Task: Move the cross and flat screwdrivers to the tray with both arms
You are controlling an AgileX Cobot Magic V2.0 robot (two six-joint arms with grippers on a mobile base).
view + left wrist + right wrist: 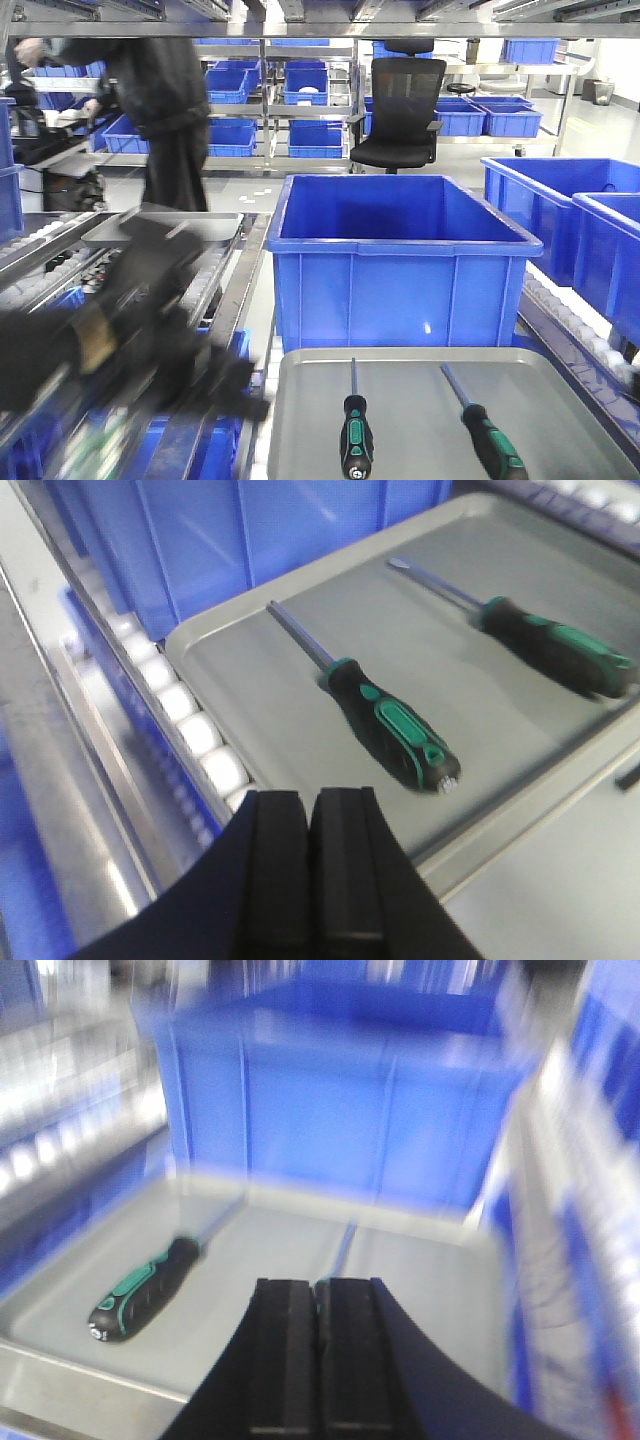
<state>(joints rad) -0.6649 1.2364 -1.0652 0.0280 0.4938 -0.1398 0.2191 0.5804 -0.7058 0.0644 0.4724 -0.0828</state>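
Two black-and-green screwdrivers lie side by side on the shallow grey tray point(420, 375) at the front, shafts pointing away from me. In the front view the left screwdriver point(356, 436) and the right screwdriver point(493, 442) lie free of both arms. My left gripper point(310, 810) is shut and empty, hovering over the tray's near left rim point(200, 645), just short of the nearer screwdriver point(392, 727); the other screwdriver point(556, 646) lies beyond. My right gripper point(318, 1295) is shut and empty above the tray point(430, 1290), hiding one handle; the other screwdriver point(145, 1290) lies to its left. The left arm point(120, 320) is a blur.
A deep blue bin point(400, 255) stands right behind the tray, with more blue bins point(570, 220) to the right. A second grey tray point(165, 228) sits on the left roller conveyor. A person point(165, 100) stands at the back left, near shelves and a black chair point(397, 110).
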